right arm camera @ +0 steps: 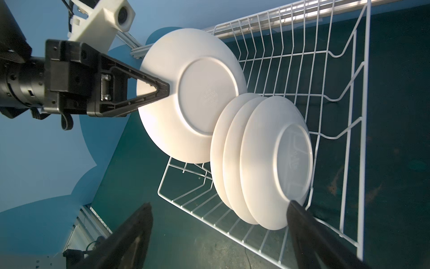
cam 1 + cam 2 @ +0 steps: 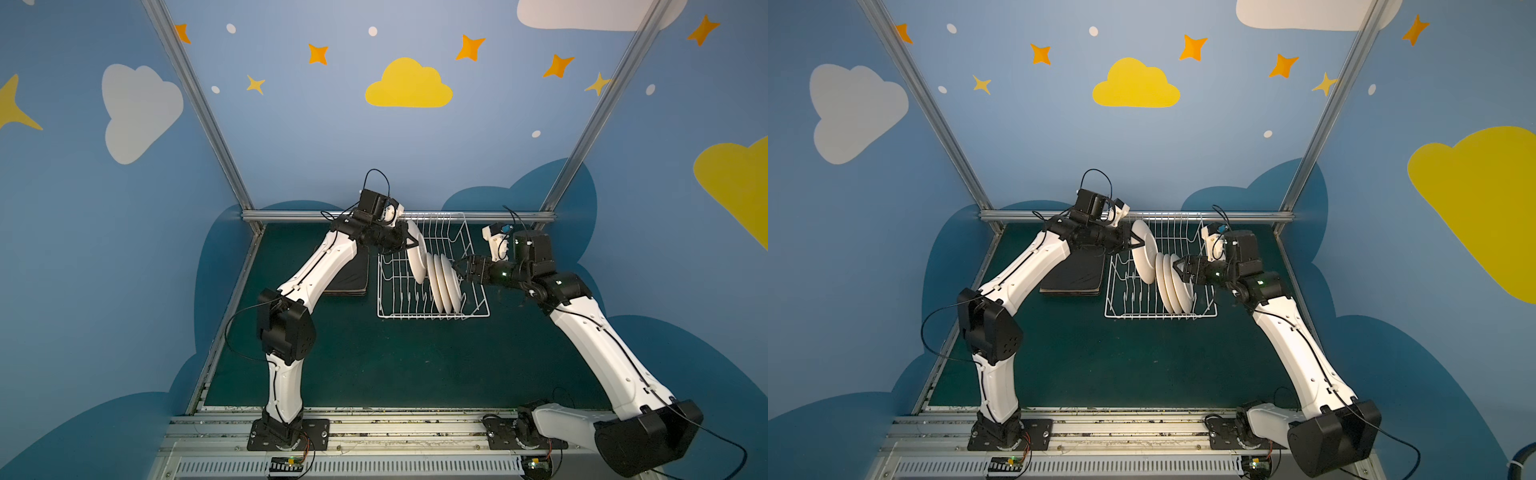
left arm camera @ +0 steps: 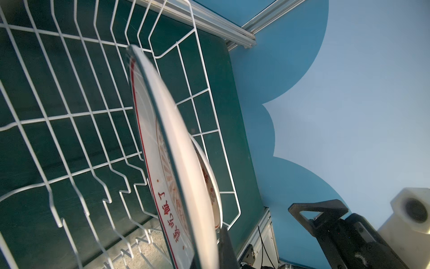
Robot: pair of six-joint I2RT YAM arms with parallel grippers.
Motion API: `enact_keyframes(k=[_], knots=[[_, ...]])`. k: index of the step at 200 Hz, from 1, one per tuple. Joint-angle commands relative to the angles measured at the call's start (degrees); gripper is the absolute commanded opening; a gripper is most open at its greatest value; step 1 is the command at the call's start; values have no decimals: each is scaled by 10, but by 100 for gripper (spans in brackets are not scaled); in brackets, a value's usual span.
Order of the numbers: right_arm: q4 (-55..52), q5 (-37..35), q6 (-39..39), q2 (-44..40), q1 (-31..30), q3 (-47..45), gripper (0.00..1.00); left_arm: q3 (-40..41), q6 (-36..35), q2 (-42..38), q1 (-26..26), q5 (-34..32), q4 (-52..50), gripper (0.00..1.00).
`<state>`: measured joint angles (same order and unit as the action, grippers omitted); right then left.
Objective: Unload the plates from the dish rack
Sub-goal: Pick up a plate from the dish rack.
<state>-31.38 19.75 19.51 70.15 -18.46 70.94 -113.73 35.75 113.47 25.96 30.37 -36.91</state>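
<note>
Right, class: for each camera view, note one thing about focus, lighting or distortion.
Both top views: the wide-angle lens splays the walls; the table is dim. Left wrist view: the held plate is soft-edged, close to the lens. Right wrist view: the fingers of the right gripper blur out, while the racked plates are sharp and evenly lit.

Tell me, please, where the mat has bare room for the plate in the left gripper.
The widest free patch of mat lies between the dish rack's near rim and the base rail. Left of the rack is crowded: the flat black stack, the left gripper with its round plate. At its right side hangs the open right gripper.
</note>
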Motion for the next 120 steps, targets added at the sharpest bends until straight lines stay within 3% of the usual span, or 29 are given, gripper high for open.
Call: enact_keyframes(k=[1,87,120], knots=[[17,1,5,-4,4,12,90,-13,-24,-41,-4,-4,11,3],[19,-1,19,-7,3,8,90,-31,-56,-75,-23,-29,16,3],[27,-2,27,-9,3,10,90,-42,-175,-95,-8,-62,20,3]])
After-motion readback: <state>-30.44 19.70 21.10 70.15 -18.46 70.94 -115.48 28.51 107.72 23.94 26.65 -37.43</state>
